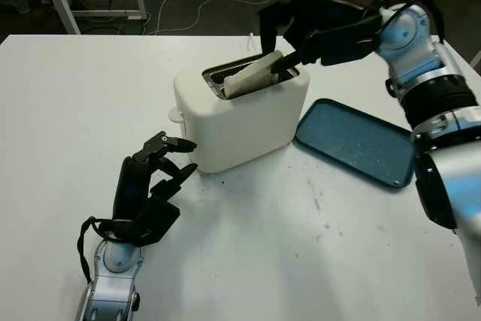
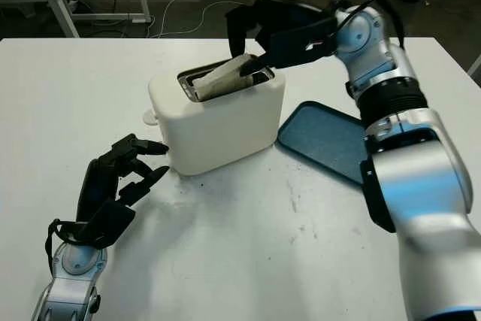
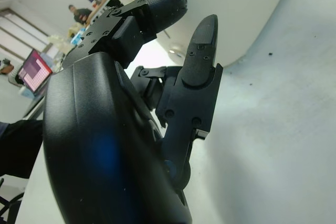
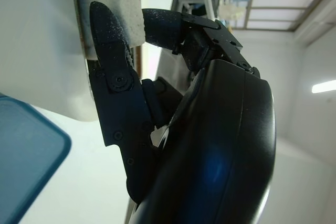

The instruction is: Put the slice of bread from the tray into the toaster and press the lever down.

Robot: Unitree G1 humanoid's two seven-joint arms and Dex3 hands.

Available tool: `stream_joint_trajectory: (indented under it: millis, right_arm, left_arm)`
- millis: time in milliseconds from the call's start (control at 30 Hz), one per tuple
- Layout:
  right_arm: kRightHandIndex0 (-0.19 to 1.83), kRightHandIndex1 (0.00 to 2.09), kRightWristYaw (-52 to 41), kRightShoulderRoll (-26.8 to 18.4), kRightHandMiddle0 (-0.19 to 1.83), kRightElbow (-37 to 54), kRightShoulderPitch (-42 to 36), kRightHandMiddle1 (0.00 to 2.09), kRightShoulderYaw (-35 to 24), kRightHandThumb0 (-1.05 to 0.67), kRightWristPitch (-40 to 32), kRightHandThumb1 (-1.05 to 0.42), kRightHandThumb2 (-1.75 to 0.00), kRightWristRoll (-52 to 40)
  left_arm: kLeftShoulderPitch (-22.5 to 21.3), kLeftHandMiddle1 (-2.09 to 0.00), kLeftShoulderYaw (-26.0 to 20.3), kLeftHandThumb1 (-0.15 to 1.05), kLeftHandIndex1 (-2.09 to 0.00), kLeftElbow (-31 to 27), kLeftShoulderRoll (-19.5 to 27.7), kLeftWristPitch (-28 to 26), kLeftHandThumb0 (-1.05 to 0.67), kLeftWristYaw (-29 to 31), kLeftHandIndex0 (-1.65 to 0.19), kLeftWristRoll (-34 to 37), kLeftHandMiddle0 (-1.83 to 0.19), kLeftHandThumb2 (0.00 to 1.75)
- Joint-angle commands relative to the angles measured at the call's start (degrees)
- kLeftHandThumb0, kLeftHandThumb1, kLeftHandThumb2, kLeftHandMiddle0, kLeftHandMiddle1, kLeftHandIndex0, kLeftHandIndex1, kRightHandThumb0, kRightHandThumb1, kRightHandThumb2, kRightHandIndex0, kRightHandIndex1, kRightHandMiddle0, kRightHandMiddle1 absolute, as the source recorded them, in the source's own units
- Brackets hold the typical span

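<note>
Right hand (image 1: 289,62) pinching bread slice (image 1: 252,75), tilted and half-lowered into toaster (image 1: 240,114) slot for insertion, blue tray (image 1: 357,142) below its forearm; left hand (image 1: 161,167) open beside toaster's near corner, seemingly readied for lever (image 1: 175,115).

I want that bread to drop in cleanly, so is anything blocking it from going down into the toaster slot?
Nothing visible blocks it. The right hand holds the bread slice tilted, its lower end already inside the toaster slot.
</note>
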State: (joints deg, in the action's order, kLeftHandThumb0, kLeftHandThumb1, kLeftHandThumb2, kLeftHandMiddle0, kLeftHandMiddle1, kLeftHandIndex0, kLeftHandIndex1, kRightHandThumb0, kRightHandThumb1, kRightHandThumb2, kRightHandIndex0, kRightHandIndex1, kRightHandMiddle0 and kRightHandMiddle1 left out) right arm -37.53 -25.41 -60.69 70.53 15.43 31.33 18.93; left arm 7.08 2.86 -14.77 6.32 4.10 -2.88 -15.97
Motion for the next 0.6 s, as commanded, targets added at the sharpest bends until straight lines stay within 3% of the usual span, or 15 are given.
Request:
stream_joint_trajectory:
  millis: [0, 133, 167, 200, 267, 300, 400, 567]
  right_arm:
    - [1.11, 1.75, 0.4, 1.2, 0.93, -1.1, -1.2, 1.72, 0.8, -0.52, 0.7, -0.92, -0.07, 0.6]
    - [1.05, 1.66, 2.8, 0.8, 0.94, -1.3, -1.3, 1.61, 1.8, -0.63, 0.8, -0.9, -0.03, 2.3]
    - [0.95, 1.55, 3.6, 0.2, 0.88, -1.3, -1.2, 1.45, 2.4, -0.7, 1.6, -0.89, -0.01, 3.4]
    - [0.66, 1.45, 4.5, -0.5, 0.79, -1.0, -1.0, 1.01, 3.4, -0.82, 2.4, -0.88, -0.01, 4.8]
    - [0.36, 1.42, 6.0, -1.9, 0.78, -0.1, -0.5, 0.46, 5.2, -0.91, 3.8, -0.87, 0.0, 7.6]
    - [0.25, 1.18, 7.0, -2.5, 0.73, 0.5, -0.4, 0.23, 5.9, -0.94, 4.5, -0.86, 0.0, 8.8]
    - [0.17, 0.77, 12.8, -5.0, 0.62, 3.4, -0.1, 0.03, 7.9, -0.94, 7.8, -0.84, -0.01, 13.9]
    - [0.02, 0.7, 17.4, -6.8, 0.54, 5.5, 0.8, 0.0, 8.4, -0.92, 8.4, -0.85, 0.0, 16.5]
  left_arm:
    - [0.3, -1.58, 0.1, 0.92, -0.91, -0.3, -0.1, 0.3, -0.3, -0.5, -0.61, -0.3, -0.59, 0.11]
    - [0.5, -1.57, 0.0, 0.92, -0.9, -0.7, -0.4, -0.2, -0.3, -0.3, -0.61, 0.1, -0.59, 0.11]
    - [0.6, -1.57, 0.0, 0.92, -0.9, -0.8, -0.4, -0.4, -0.3, -0.2, -0.61, 0.1, -0.59, 0.12]
    - [0.6, -1.57, 0.0, 0.92, -0.9, -0.8, -0.3, -0.5, -0.31, -0.2, -0.61, 0.0, -0.59, 0.12]
    - [0.6, -1.57, 0.0, 0.92, -0.89, -0.8, -0.3, -0.4, -0.31, -0.2, -0.61, -0.2, -0.59, 0.12]
    - [0.5, -1.58, 0.0, 0.92, -0.89, -0.7, -0.2, -0.3, -0.32, -0.3, -0.62, -0.3, -0.6, 0.12]
    - [0.5, -1.58, 0.0, 0.92, -0.88, -0.6, -0.3, -0.4, -0.31, -0.2, -0.62, 0.0, -0.6, 0.12]
    - [0.4, -1.58, 0.1, 0.92, -0.88, -0.5, 0.0, -0.1, -0.31, -0.3, -0.63, -0.6, -0.6, 0.12]
